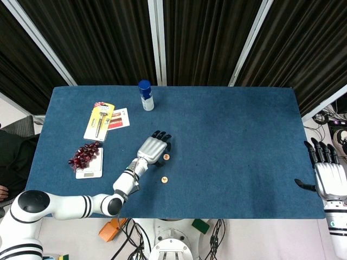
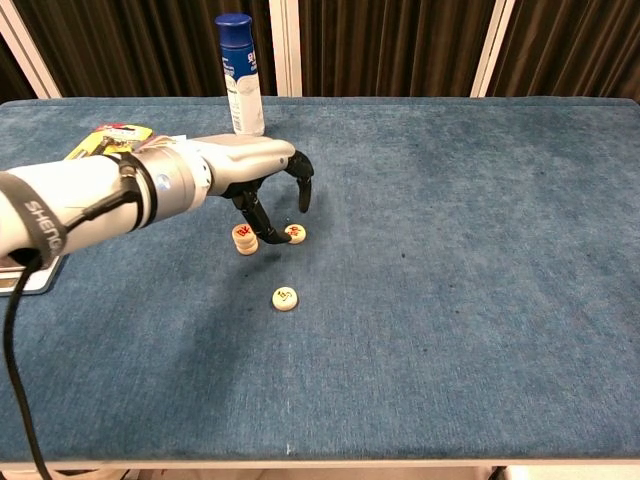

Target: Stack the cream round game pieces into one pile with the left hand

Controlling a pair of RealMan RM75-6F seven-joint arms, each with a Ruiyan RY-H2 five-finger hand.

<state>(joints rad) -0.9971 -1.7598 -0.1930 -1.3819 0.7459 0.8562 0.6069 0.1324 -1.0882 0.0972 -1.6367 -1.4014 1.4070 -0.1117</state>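
While its fingers hang spread and empty, the left hand hovers over the pieces.
From the chest, a piece sits under its fingertips, ready for pinching; the pile waits just beside, another piece nearer.

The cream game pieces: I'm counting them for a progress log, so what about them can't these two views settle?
- Head view: the left hand covers the pile; only two loose pieces show.
- Chest view: the pile looks three high, and its seams are visible.
- Both views: the markings on the pieces are too small to read.
- Chest view: whether a fingertip touches the nearest loose piece.
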